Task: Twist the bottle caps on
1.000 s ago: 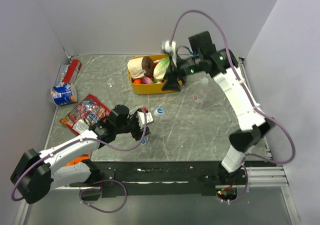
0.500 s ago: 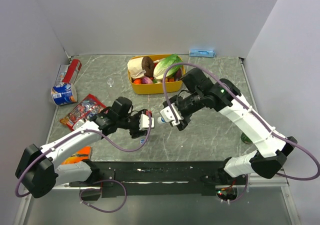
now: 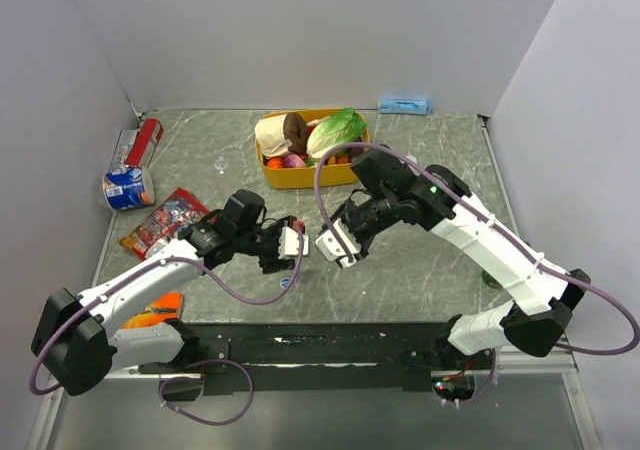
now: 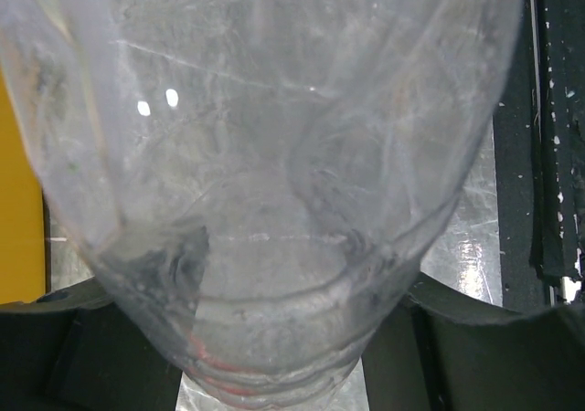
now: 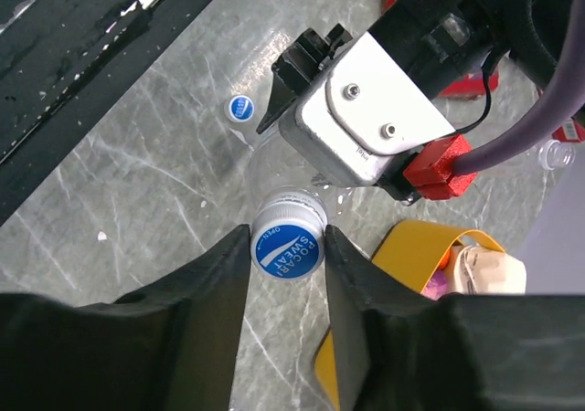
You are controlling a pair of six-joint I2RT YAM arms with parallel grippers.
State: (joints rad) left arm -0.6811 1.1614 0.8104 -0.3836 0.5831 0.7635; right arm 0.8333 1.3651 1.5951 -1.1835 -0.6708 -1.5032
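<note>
- Since a second ago, the right arm has swung away from the yellow tub (image 3: 300, 178) to mid-desk, and its fingers have narrowed.
- The right tool (image 5: 285, 237) is clenched on a blue bottle cap (image 5: 289, 251), one finger touching each side; the cap sits at the mouth of the clear bottle (image 4: 274, 155).
- The left tool (image 3: 294, 242) grasps that bottle by its body, neck pointing toward the right tool, above the desk (image 3: 420, 260).
- A second blue cap (image 5: 240, 108) lies loose on the desk near the left tool.
</note>
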